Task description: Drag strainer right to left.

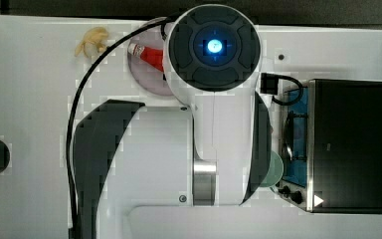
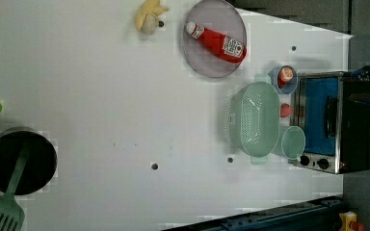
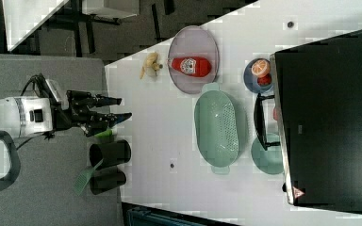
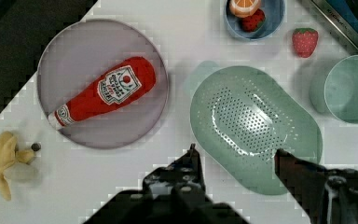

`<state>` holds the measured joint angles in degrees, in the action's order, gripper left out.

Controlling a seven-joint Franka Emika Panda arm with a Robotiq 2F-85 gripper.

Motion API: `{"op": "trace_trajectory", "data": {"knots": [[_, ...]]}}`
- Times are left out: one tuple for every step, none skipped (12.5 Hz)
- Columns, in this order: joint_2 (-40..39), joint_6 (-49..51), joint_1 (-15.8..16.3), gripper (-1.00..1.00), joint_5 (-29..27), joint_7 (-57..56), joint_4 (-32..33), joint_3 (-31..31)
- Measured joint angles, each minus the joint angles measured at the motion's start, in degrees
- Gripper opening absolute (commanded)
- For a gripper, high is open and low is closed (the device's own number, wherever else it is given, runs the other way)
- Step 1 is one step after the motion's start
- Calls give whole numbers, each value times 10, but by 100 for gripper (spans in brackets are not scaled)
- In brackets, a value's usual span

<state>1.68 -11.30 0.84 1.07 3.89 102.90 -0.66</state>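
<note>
1. The strainer (image 2: pixel 257 120) is a pale green oblong plastic basket with rounded ends, a small tab handle at each end, and a bottom full of small holes; it sits upright and holds nothing.
2. In the left view it lies on the white table (image 2: pixel 101 96) just beside the toaster oven (image 2: pixel 335 122), on the oven's left, with its long axis running along the oven's front.
3. In the wrist view the gripper (image 4: pixel 235 161) hangs above the strainer's near rim with its two dark fingers spread wide apart and holding nothing; one finger is over bare table, the other over the strainer's edge.
4. In the right view the gripper is high above the table.
5. A plain round pale green bowl (image 2: pixel 293 143) stands next to one end of the strainer, between it and the oven.
6. A blue bowl (image 2: pixel 283 79) with an orange slice and a red piece sits by the other end, and a toy strawberry (image 2: pixel 285 110) lies between strainer and oven.
7. A grey plate (image 2: pixel 214 37) carrying a ketchup bottle (image 2: pixel 215 42) is near the strainer, toward the left view's top.
8. A peeled banana (image 2: pixel 149 17) lies beyond the plate, on the left view's left.
9. Far across the table stand a black pot (image 2: pixel 21 161) with a green spatula (image 2: pixel 2 216).
</note>
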Motion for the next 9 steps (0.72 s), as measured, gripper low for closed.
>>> {"op": "trace_trajectory", "data": {"knots": [[51,45,-2,60,5,0,58,-3],[114,94,-7,82,12,0,111,-9],[170,115,-9,100,11,0,140,-24],[215,124,-10,100,10,0,145,-38],[250,122,-16,100,13,0,136,-41],[275,122,-20,100,12,0,125,-42],[288,123,-25,100,12,0,115,-40],[287,117,-27,100,19,0,112,-35],[276,93,-28,100,20,4,119,-30]]}}
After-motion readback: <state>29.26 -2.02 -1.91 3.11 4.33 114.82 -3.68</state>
